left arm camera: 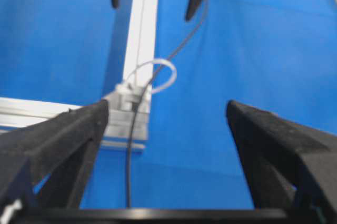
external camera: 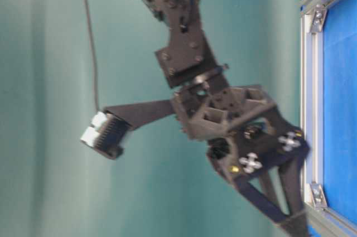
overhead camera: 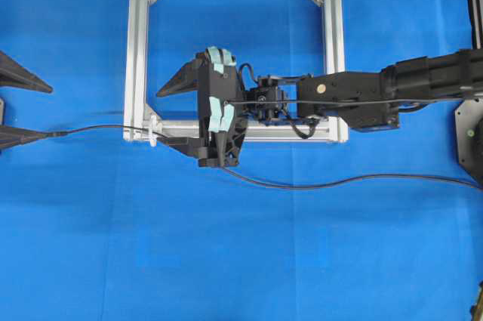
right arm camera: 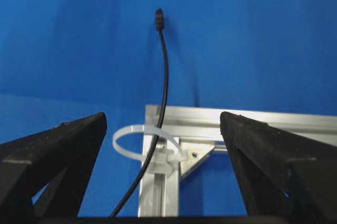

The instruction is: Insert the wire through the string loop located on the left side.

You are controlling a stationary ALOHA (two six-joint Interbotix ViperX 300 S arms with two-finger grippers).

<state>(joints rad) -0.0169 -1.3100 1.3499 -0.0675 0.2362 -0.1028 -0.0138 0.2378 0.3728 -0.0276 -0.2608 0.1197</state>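
So the wire (overhead camera: 98, 128) is seen lying across the lower left corner of the silver frame (overhead camera: 136, 49), and in the right wrist view it looks threaded through the white string loop (right arm camera: 138, 140), with the plug tip (right arm camera: 159, 18) ending up past the corner toward the top of that picture. In the overhead view the wire's long axis runs roughly left to right through the loop (overhead camera: 153, 137), tip pointing left, and the rest of the cable trails off to the lower right of the picture over the blue mat (overhead camera: 241, 260). The left gripper (overhead camera: 15, 106) is parked at the far left edge with its jaws spread wide and nothing held, and the plug tip (overhead camera: 59, 134) sits just at its lower finger, so it's clearly the nearer one to the tip. The right gripper (overhead camera: 170, 121) hangs over the frame's lower rail, also released and empty, jaws straddling the corner with the loop between them. Whether the tip is touched by the left finger can't be told. If anything is left, it's probably pulling more wire leftward along that same axis.
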